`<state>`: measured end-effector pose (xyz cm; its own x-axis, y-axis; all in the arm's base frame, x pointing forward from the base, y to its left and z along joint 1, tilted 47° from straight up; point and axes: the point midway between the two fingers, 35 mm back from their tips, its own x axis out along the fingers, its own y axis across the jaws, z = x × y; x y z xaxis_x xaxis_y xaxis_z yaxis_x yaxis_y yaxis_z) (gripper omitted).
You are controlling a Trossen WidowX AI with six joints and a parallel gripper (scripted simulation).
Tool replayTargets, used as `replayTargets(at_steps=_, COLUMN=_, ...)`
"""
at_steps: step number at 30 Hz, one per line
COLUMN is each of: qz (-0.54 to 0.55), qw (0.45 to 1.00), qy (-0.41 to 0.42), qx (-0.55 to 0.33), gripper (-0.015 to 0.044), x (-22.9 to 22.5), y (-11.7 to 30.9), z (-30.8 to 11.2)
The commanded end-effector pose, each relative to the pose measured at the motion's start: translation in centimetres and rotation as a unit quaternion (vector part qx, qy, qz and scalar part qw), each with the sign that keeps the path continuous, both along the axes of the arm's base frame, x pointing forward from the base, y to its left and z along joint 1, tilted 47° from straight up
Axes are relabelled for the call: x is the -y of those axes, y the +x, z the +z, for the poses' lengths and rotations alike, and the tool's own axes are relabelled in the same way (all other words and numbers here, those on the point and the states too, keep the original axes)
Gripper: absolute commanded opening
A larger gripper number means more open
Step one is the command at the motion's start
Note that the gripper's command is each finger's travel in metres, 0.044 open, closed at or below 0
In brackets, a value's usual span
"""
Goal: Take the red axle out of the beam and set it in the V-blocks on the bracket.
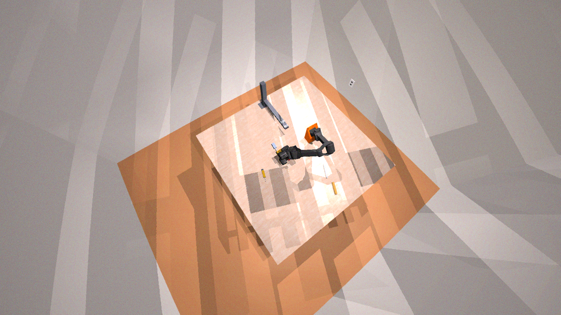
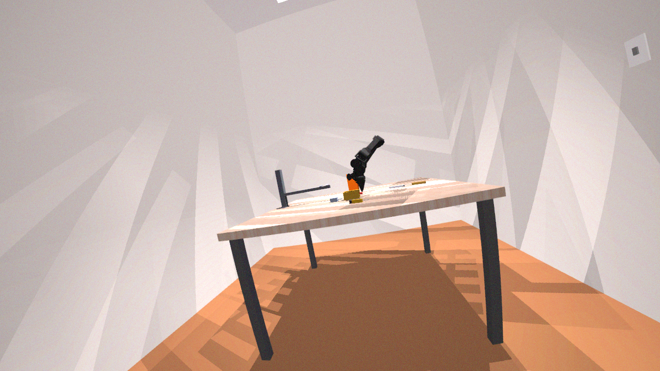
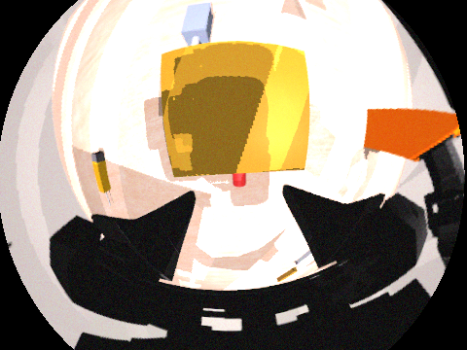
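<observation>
So the black gripper (image 1: pixel 283 157) (image 2: pixel 362 189) (image 3: pixel 239 192) has its two pointed, wedge-shaped fingers spread wide with nothing between them. Wrist view puts them near the red axle (image 3: pixel 238 180), a smooth little round peg poking out from the edge of the beam (image 2: pixel 351 195) (image 3: pixel 235 109), which is a chunky, flat-faced yellow block. So yeah, the axle's still in the beam. Can't tell from here whether a fingertip touches it.

Just past the beam there's a pale blue, boxy block (image 1: pixel 273 145) (image 2: pixel 333 199) (image 3: pixel 197 21) with a thin light rod coming off it. A slim yellow screwdriver (image 1: pixel 263 173) (image 3: pixel 101 175) with a dark end lies off to one side. All of it's on a pale wood-grain table (image 1: pixel 271 239) (image 2: pixel 369 213) with square-cut dark legs. The arm's base sits by an orange slab (image 1: pixel 309 135) (image 2: pixel 352 183) (image 3: pixel 399 131), flat and sharp-edged.
</observation>
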<state>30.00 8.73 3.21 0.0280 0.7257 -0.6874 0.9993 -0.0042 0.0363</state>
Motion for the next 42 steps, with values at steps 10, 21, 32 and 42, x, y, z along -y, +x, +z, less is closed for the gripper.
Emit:
replayTargets(at_steps=10, qz=-0.003, qw=1.000, qy=0.003, qx=-0.003, gripper=0.0440, x=-1.46, y=-0.09, z=-1.27)
replayTargets(at_steps=21, qz=0.001, qw=1.000, qy=0.001, qx=-0.001, gripper=0.0230, x=-1.35, y=-0.11, z=-1.15)
replayTargets(at_steps=32, qz=0.001, qw=1.000, qy=0.001, qx=-0.001, gripper=0.0000, x=-1.35, y=-0.11, z=-1.15)
replayTargets(at_steps=42, qz=0.001, qw=1.000, qy=0.001, qx=-0.001, gripper=0.0000, x=-1.52, y=-0.08, z=-0.98)
